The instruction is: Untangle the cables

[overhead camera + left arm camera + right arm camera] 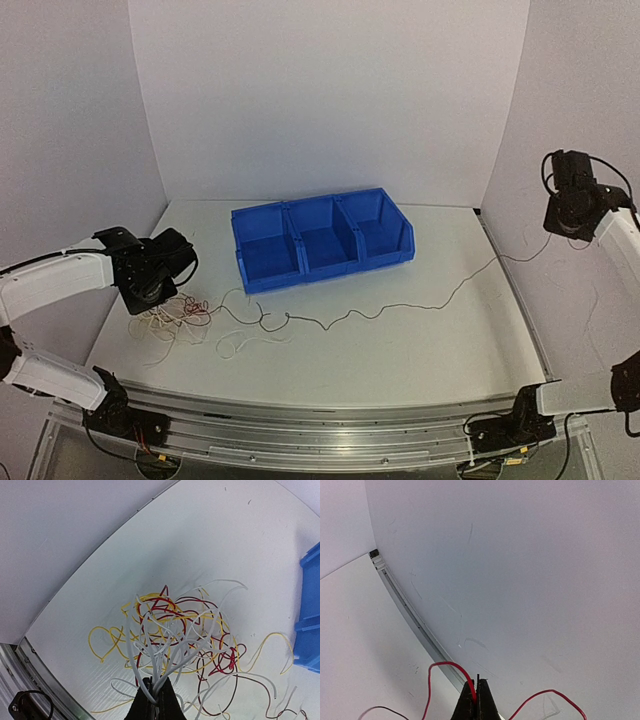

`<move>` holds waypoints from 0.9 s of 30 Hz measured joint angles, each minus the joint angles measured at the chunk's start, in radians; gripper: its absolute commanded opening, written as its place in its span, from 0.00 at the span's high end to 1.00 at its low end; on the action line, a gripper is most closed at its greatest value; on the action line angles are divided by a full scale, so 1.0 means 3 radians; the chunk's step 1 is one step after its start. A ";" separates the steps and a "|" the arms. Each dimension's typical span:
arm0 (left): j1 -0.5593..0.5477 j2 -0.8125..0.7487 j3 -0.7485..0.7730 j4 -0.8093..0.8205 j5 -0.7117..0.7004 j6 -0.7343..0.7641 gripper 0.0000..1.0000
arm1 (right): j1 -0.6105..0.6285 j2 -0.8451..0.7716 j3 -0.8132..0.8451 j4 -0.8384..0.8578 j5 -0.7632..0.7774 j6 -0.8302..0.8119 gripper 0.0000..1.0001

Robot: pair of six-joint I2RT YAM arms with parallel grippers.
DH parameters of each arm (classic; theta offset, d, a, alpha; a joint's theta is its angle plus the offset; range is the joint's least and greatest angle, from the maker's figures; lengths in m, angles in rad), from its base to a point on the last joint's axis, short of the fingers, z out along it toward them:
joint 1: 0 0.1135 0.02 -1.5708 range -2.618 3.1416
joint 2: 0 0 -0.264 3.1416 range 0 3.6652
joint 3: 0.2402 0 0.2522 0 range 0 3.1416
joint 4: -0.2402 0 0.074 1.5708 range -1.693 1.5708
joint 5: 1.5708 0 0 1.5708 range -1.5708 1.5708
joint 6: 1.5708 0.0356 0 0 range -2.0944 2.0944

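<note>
Pulling one strand free: left fingers pinch white cables at the counter's left edge. Right fingers, raised and pinching a red cable, should draw it rightward.

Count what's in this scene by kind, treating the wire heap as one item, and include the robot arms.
Robot arms: 2, left arm and right arm
Blue three-compartment bin: 1
Tangled heap of white, red and yellow wires: 1
Red wire stretched out to the right: 1
Total: 5

Blue bin on white table
</note>
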 measured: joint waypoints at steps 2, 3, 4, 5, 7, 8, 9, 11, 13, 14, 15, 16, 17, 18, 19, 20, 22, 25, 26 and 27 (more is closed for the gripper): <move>0.0037 0.0000 -0.0005 -0.0054 0.0002 -0.0005 1.00 | -0.0115 0.0041 0.0110 -0.0021 -0.0028 -0.0014 1.00; 0.0056 -0.0001 -0.0012 -0.0076 0.0003 0.0001 1.00 | -0.0155 0.0062 0.0164 -0.0039 -0.0061 -0.0022 1.00; 0.0068 -0.0003 -0.0022 -0.0082 0.0008 0.0014 1.00 | -0.0182 0.0081 0.0218 -0.0053 -0.0103 -0.0027 1.00; 0.0078 -0.0006 -0.0036 -0.0076 0.0015 0.0042 1.00 | -0.0200 0.0098 0.0283 -0.0063 -0.0157 -0.0028 1.00; 0.0092 -0.0012 -0.0063 -0.0061 0.0031 0.0094 1.00 | -0.0224 0.0128 0.0401 -0.0091 -0.0236 -0.0030 1.00; 0.0098 -0.0013 -0.0070 -0.0057 0.0035 0.0110 1.00 | -0.0224 0.0146 0.0466 -0.0115 -0.0238 -0.0036 1.00; 0.0106 -0.0013 -0.0073 -0.0057 0.0036 0.0119 1.00 | -0.0223 0.0181 0.0562 -0.0139 -0.0234 -0.0053 1.00; 0.0134 -0.0008 -0.0074 -0.0072 0.0031 0.0138 1.00 | -0.0224 0.0268 0.0777 -0.0156 -0.0255 -0.0106 1.00; 0.0164 0.0017 -0.0073 -0.0076 0.0028 0.0233 1.00 | -0.0227 0.0321 0.0958 -0.0152 -0.0398 -0.0148 1.00; 0.0175 0.0032 -0.0074 -0.0053 0.0043 0.0308 1.00 | -0.0230 0.0325 0.1021 -0.0154 -0.0498 -0.0158 1.00; 0.0180 0.0042 -0.0075 0.0000 0.0074 0.0396 1.00 | -0.0230 0.0321 0.1073 -0.0161 -0.0598 -0.0158 1.00; 0.0181 0.0046 -0.0077 0.0079 0.0119 0.0481 1.00 | -0.0230 0.0317 0.1127 -0.0169 -0.0664 -0.0152 1.00; 0.0182 0.0047 -0.0081 0.0171 0.0165 0.0562 1.00 | -0.0228 0.0315 0.1192 -0.0179 -0.0707 -0.0144 1.00; 0.0181 0.0047 -0.0091 0.0273 0.0202 0.0629 1.00 | -0.0224 0.0314 0.1269 -0.0189 -0.0717 -0.0141 1.00; 0.0181 0.0048 -0.0106 0.0364 0.0233 0.0688 1.00 | -0.0224 0.0314 0.1337 -0.0191 -0.0714 -0.0143 1.00; 0.0181 0.0056 -0.0125 0.0436 0.0265 0.0730 1.00 | -0.0224 0.0315 0.1429 -0.0200 -0.0712 -0.0154 1.00; 0.0181 0.0097 -0.0148 0.0565 0.0354 0.0842 0.99 | -0.0225 0.0307 0.1615 -0.0195 -0.0750 -0.0184 1.00; 0.0180 0.0168 -0.0169 0.0803 0.0564 0.1054 1.00 | -0.0231 0.0188 0.1697 -0.0156 -0.1067 -0.0181 1.00; 0.0173 0.0178 -0.0177 0.0890 0.0646 0.1142 1.00 | -0.0235 0.0129 0.1680 -0.0158 -0.1266 -0.0160 1.00; 0.0150 0.0178 -0.0189 0.1022 0.0747 0.1246 0.99 | -0.0235 0.0084 0.1653 -0.0155 -0.1472 -0.0125 1.00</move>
